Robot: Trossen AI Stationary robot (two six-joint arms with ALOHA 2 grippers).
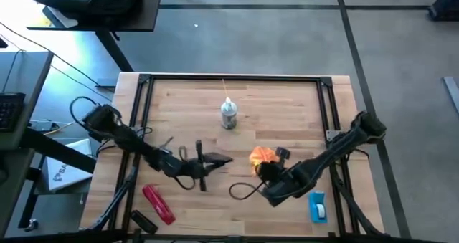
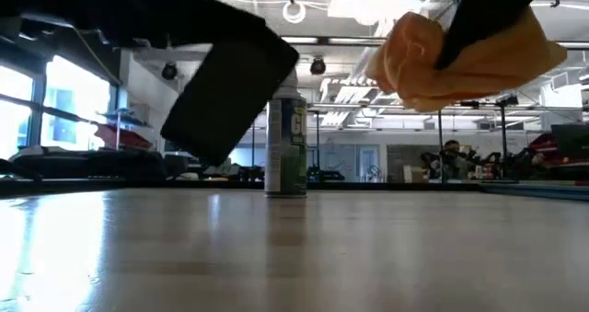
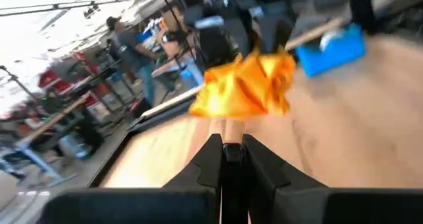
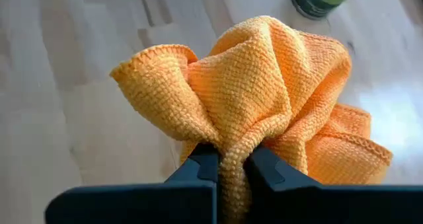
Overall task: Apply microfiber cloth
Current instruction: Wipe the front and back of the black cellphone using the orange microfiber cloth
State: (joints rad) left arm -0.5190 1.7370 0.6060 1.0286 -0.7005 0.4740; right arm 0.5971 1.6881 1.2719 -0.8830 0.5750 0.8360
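Cloth first: the orange microfiber cloth (image 4: pixel 264 98) is bunched and pinched in the right gripper (image 4: pixel 225 168), whose fingers are closed narrow on a fold, the rest blooming out loose ahead of them. From the low camera it hangs clear above the wooden table (image 2: pixel 294 257), not touching it. Seen from above, it sits right of centre, toward the table's near edge.

Just left of it, the left gripper (image 3: pixel 225 154) holds a black phone (image 2: pixel 230 96) tilted in the air, fingers clamped on its edge, the cloth close beyond the phone.

To do the wipe well, I judge the right arm should bring a broad loose fold flat against the phone's face, not the fingertips, and press lightly while the left holds firm.

A spray can (image 1: pixel 228 115) stands farther back at centre; a red tool (image 1: pixel 158 203) lies near left, a blue object (image 1: pixel 318 206) near right.
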